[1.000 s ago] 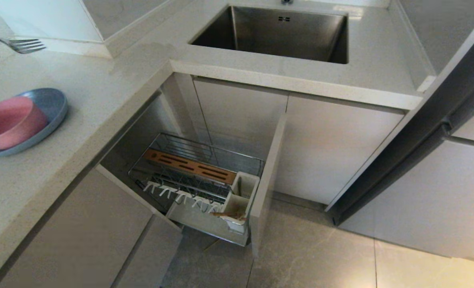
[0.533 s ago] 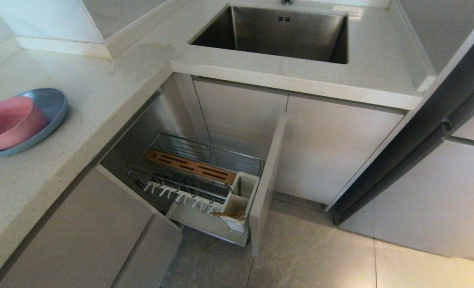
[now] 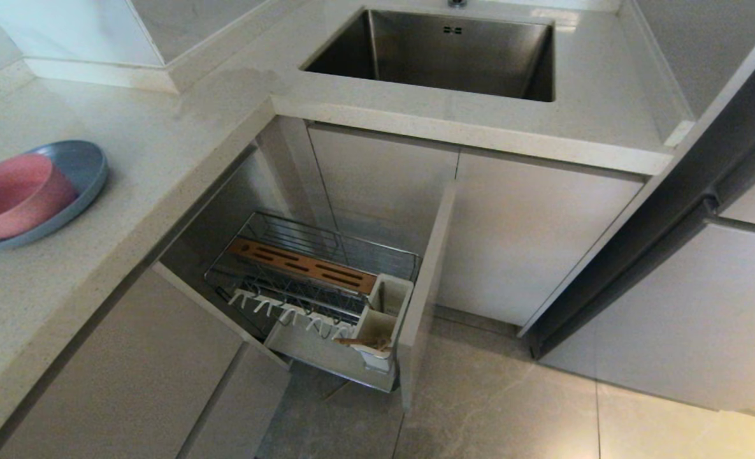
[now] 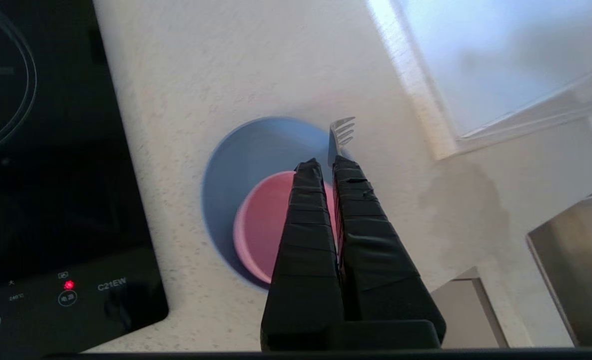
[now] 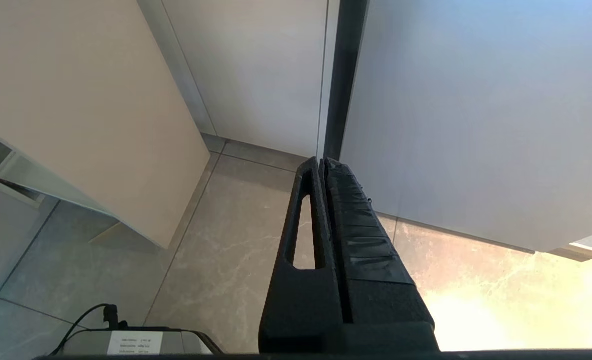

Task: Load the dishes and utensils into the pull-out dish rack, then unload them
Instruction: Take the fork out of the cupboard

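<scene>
Left gripper (image 4: 325, 167) clamped on a silver fork (image 4: 340, 135) above the pink bowl (image 4: 263, 225) on the blue plate (image 4: 241, 165), left on the desk (image 3: 160, 140). Right gripper (image 5: 323, 165) pressed together, parked near the floor (image 5: 216, 240). Chopsticks (image 3: 361, 343) sit in the rack's white cup (image 3: 377, 328).

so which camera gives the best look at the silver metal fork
The left wrist view: the silver metal fork is pinched in the left hand, tines poking past the fingertips above the light-blue round plate and pink round bowl. The head view and right wrist view show nothing of it.
</scene>
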Available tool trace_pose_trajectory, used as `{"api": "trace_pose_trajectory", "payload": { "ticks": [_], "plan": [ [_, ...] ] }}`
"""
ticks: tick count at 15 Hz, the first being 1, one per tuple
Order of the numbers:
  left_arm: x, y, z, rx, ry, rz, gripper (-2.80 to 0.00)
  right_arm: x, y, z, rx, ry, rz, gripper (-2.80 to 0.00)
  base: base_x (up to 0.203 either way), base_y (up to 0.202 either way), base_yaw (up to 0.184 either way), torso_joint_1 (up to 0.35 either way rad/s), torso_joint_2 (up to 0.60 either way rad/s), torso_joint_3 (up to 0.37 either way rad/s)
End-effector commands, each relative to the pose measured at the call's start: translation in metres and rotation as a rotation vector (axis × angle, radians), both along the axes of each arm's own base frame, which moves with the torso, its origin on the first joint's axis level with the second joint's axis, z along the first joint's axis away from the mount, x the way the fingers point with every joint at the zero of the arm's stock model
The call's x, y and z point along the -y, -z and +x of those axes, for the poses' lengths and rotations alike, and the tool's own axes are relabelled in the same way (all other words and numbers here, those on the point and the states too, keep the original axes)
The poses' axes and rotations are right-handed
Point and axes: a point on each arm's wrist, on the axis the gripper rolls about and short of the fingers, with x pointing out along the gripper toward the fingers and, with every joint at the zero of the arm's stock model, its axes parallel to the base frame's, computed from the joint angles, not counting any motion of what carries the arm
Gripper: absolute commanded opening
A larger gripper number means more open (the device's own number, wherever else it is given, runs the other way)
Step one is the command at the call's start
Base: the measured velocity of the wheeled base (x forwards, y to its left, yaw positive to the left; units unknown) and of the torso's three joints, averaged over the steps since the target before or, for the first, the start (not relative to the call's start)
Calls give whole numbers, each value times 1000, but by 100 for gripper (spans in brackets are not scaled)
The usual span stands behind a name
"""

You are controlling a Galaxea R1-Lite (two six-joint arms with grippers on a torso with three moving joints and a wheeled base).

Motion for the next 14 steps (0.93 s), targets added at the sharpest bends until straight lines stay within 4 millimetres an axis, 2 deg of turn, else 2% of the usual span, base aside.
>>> {"api": "trace_pose_trajectory", "payload": {
  "ticks": [1, 5, 9, 14],
  "plan": [
    [-24, 10, 14, -38, -16, -53, -280, 0, 2, 1, -9, -1, 0, -280, 0, 0, 0, 0, 0, 0],
    [-49, 13, 26, -50, -29, -78, -280, 0, 2, 1, -8, -1, 0, -280, 0, 0, 0, 0, 0, 0],
    [-75, 17, 41, -46, 72, -116, -280, 0, 2, 1, -7, -1, 0, -280, 0, 0, 0, 0, 0, 0],
    [-96, 31, 60, -72, 207, -198, -280, 0, 3, 1, -9, -1, 0, -280, 0, 0, 0, 0, 0, 0]
  ]
}}
